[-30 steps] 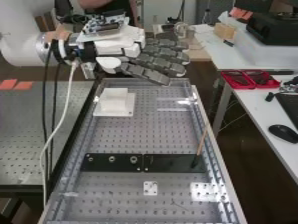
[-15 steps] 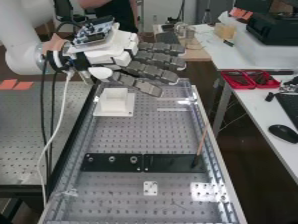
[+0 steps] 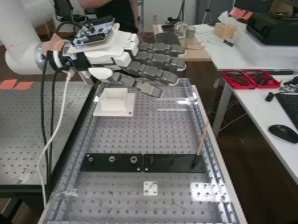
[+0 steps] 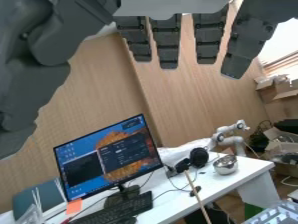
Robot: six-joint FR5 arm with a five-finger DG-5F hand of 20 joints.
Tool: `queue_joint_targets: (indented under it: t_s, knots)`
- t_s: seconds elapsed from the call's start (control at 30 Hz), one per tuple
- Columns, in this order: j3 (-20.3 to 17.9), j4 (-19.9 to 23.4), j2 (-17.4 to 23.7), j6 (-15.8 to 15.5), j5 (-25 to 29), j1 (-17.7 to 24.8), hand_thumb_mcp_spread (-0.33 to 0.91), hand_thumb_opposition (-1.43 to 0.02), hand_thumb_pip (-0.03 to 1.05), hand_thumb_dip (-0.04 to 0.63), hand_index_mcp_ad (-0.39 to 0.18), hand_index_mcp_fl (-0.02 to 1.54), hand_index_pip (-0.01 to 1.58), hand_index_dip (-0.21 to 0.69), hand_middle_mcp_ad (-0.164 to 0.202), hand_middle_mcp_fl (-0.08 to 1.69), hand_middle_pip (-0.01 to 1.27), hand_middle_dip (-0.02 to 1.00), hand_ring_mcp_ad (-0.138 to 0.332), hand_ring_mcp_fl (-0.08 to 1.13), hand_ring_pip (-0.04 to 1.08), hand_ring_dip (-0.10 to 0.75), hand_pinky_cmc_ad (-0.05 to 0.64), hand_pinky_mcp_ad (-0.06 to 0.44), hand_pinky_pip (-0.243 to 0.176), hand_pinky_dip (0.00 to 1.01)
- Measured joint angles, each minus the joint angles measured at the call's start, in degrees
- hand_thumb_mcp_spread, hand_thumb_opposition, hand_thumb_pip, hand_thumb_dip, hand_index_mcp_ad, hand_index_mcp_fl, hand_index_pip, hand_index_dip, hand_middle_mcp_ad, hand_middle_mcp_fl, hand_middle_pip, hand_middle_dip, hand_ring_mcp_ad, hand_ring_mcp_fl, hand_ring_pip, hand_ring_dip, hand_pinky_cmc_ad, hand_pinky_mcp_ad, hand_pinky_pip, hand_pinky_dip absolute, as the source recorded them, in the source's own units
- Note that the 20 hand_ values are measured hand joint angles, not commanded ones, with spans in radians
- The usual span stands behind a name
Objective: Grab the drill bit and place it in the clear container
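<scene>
The hand (image 3: 149, 67) hangs over the far end of the perforated bench, palm side downward, with its fingers extended and apart. Its straight fingers also show in the wrist view, where the hand (image 4: 167, 42) holds nothing. A thin tan rod (image 3: 202, 140) with a dark lower end stands slightly tilted at the right end of a black plate (image 3: 169, 163), well away from the hand; I cannot tell if it is the drill bit. Faint transparent edges, perhaps of the clear container (image 3: 173, 109), lie at the bench's far right, below the fingertips.
A white square block (image 3: 114, 102) on a base stands left of the clear edges. The black plate crosses the bench, round fittings in its left part. Metal rails (image 3: 211, 160) line the bench. On the side table are red trays (image 3: 249, 80) and a mouse (image 3: 284, 133).
Over the first half second the hand moved a little left and downward in the high view and turned slightly. Since then it has kept still. The rod and plate have not moved.
</scene>
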Motion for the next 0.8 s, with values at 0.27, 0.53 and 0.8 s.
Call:
queue_joint_targets:
  t_s: [0.27, 0.53, 0.8]
  knots:
    - [0.02, -0.01, 0.0, 0.02, -0.02, -0.03, 0.23, -0.68, 0.3, 0.009, 0.073, 0.04, 0.1, 0.068, 0.152, 0.04, 0.16, 0.07, 0.26, 0.02, 0.1, 0.033, 0.393, 0.314, -0.061, 0.24]
    - [0.9, -0.7, -0.33, 0.26, -0.2, -0.05, 0.24, -0.68, 0.3, 0.009, 0.065, 0.04, 0.1, 0.066, 0.148, 0.04, 0.16, 0.07, 0.26, 0.02, 0.11, 0.033, 0.393, 0.314, -0.061, 0.24]
    - [2.0, -2.96, -1.36, 0.64, -0.57, -0.36, 0.25, -0.68, 0.3, 0.009, 0.065, 0.04, 0.1, 0.07, 0.152, 0.04, 0.16, 0.07, 0.26, 0.02, 0.1, 0.033, 0.393, 0.314, -0.061, 0.24]
